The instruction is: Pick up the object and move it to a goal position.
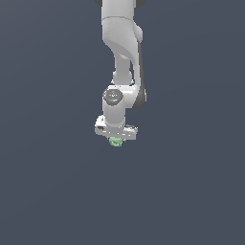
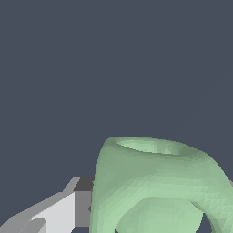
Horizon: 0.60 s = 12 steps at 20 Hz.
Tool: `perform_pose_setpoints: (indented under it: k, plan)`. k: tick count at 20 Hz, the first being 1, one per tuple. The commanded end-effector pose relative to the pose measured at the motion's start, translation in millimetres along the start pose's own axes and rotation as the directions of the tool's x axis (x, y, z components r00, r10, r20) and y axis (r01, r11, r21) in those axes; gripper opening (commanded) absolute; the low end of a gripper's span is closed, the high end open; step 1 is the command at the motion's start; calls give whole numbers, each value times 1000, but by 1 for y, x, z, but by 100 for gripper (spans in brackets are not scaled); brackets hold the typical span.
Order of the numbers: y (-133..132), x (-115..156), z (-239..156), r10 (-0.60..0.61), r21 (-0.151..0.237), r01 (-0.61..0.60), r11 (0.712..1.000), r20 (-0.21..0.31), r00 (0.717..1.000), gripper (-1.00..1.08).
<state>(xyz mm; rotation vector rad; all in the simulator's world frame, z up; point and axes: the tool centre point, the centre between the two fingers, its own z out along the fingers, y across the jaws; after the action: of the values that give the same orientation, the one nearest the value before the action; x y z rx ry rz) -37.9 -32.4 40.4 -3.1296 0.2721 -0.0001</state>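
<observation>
Object (image 1: 115, 141): small pale green lump, sitting directly under the white gripper (image 1: 116, 137), at 6 o'clock from the wrist body in the exterior view. Only its lower part shows there; the upper part is hidden by the gripper housing. It is much narrower than the gripper.

Wrist view: the object (image 2: 154, 182) fills the near field as a pale green rounded shape with a hollow rim on one side and an arched opening on another. One finger (image 2: 68, 209), white with a dark pad, lies against the object's flank; its pad appears to touch the green surface. The opposite finger is almost wholly hidden behind the object.

Gripper state: seems clenched on the object, the lump sitting between the fingers.

Arm (image 1: 122, 43): white, comes down from 12 o'clock in the exterior view, wrist pointing downward.

Surroundings: plain dark blue-grey background; whether the object rests on a surface cannot be told.
</observation>
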Motion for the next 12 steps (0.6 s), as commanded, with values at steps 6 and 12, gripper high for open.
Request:
perform_pose_setpoints:
  k: [6, 12]
  plan:
    - [1, 8, -11, 0, 0, 0, 1000, 0, 1000, -100]
    - [2, 27, -37, 0, 0, 0, 1000, 0, 1000, -100]
